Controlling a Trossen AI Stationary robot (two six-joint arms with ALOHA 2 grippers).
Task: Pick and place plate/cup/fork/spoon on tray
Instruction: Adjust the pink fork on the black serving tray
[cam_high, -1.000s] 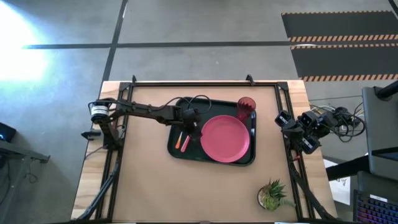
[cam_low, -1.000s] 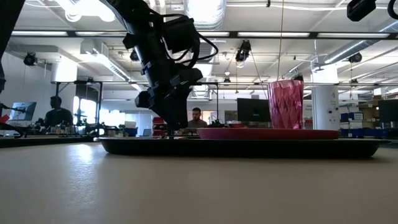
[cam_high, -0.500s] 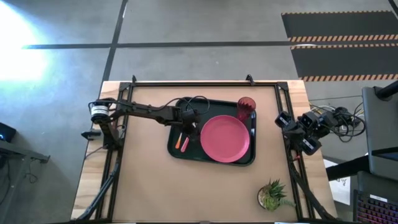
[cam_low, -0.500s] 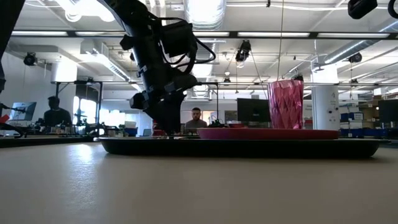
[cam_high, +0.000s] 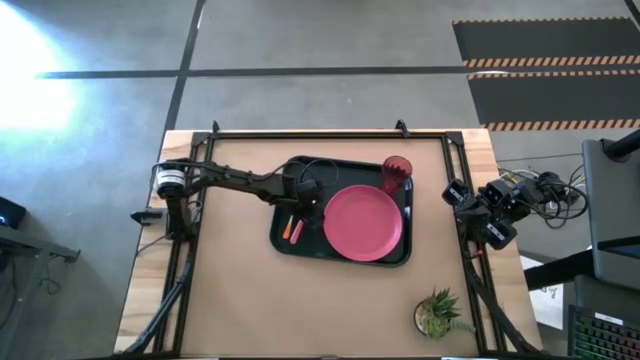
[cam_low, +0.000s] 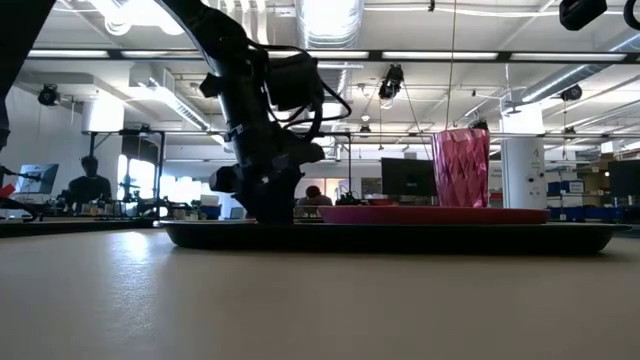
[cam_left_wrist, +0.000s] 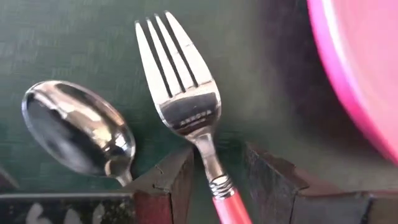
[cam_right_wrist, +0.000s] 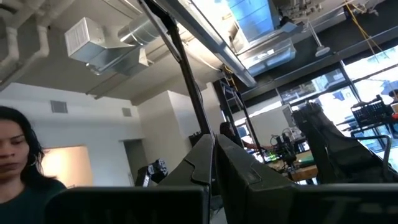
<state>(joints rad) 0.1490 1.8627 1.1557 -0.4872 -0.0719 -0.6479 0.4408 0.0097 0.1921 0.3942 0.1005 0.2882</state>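
The dark tray (cam_high: 285, 243) lies mid-table. On it are the pink-red plate (cam_high: 363, 222), the dark-red cup (cam_high: 396, 172) standing upright at its far right corner, and the fork (cam_left_wrist: 186, 93) and orange-handled spoon (cam_left_wrist: 78, 134) lying side by side at its left end (cam_high: 294, 229). My left gripper (cam_left_wrist: 219, 158) is open, low over the tray. Its two fingers stand on either side of the fork's neck, where the metal meets the pink-red handle, without touching it. My right gripper (cam_right_wrist: 214, 163) is shut and empty at the table's right edge (cam_high: 478, 212).
A small potted green plant (cam_high: 436, 314) stands near the table's near right corner. The plate's rim (cam_left_wrist: 354, 81) lies close to the right of the fork. Bare table lies in front of the tray. People show in the room behind.
My left gripper has sunk a little lower over the tray's left end. The fork and spoon lie where they lay.
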